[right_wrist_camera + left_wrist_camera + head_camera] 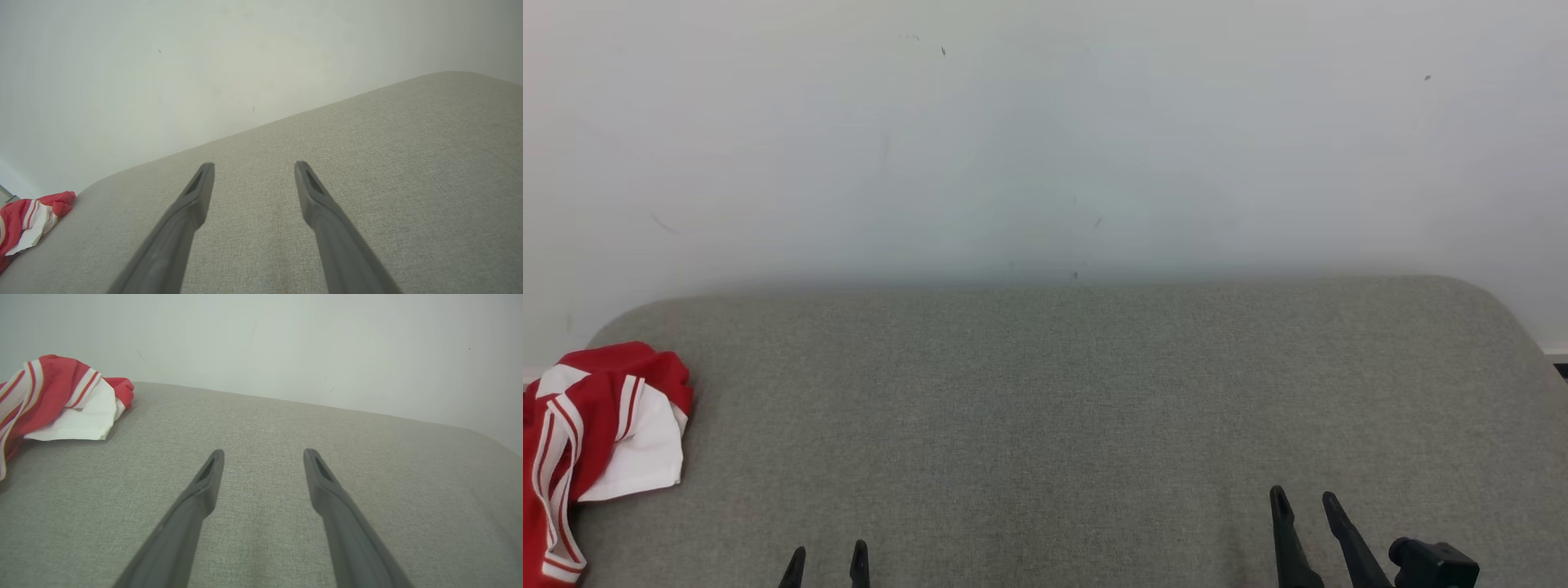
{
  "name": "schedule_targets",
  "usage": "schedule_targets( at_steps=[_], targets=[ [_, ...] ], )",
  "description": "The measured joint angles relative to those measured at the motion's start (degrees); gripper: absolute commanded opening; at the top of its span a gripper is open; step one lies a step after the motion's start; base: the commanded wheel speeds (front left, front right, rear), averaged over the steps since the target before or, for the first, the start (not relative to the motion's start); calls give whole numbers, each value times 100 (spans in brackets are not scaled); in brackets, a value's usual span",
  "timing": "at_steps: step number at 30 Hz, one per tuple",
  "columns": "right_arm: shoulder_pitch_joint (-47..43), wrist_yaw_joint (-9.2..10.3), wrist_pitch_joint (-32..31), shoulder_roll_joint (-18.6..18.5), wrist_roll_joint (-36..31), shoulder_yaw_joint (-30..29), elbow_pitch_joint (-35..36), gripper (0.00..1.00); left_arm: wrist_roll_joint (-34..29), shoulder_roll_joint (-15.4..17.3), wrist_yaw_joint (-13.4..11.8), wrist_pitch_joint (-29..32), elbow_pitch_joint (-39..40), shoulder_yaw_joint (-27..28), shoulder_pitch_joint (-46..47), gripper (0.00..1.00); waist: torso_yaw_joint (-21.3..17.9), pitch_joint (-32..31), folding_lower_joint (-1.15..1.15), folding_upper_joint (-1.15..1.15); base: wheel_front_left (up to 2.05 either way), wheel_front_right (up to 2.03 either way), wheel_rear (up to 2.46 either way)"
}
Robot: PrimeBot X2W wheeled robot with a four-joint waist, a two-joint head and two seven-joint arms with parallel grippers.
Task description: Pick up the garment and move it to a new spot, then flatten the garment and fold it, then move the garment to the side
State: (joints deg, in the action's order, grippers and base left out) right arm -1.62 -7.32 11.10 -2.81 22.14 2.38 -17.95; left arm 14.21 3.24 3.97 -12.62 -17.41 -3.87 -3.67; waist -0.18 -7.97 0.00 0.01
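Head view puts the red-and-white garment (596,425) bunched at the far left end of the grey padded surface (1054,392), and part of it seems to spill over that surface's left edge. The left gripper (827,551) hovers at the surface's near edge with its fingers apart and nothing between them. The right gripper (1300,494), toward the surface's right end, is likewise spread and empty. Neither touches the cloth, so I judge the pick-up is not yet begun.

The risks come from the heap. A pinch on one loose fold may lift a single layer, letting the rest drag or slide off the surface's left edge. Fingers driven too low could snag the surface's weave instead of the cloth. The overhanging part may also pull the bundle down.
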Motion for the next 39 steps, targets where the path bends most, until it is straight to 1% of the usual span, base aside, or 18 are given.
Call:
schedule_targets(
  at_steps=[11,23,25,32,39],
  targets=[
    [-72,-5,66,-1,-400,73,4,100,-415,0,3,-134,-58,7,-81,100,10,-106,0,0,0,0,0],
    [-82,-5,131,-2,-751,93,-52,100,-615,-8,-52,-241,-243,89,-86,100,37,-168,0,0,0,0,0],
    [-83,-5,125,-2,-759,90,-74,100,-595,-13,-71,-243,-256,129,-85,100,44,-168,0,0,0,0,0],
    [-90,-5,47,-3,-660,60,-180,100,-133,-29,-45,-243,-319,296,-85,100,61,-166,0,0,0,0,0],
    [-90,-5,43,-3,-600,58,-234,100,-22,-29,3,-243,-392,282,-73,100,83,-156,0,-1,0,0,0]
  ],
)
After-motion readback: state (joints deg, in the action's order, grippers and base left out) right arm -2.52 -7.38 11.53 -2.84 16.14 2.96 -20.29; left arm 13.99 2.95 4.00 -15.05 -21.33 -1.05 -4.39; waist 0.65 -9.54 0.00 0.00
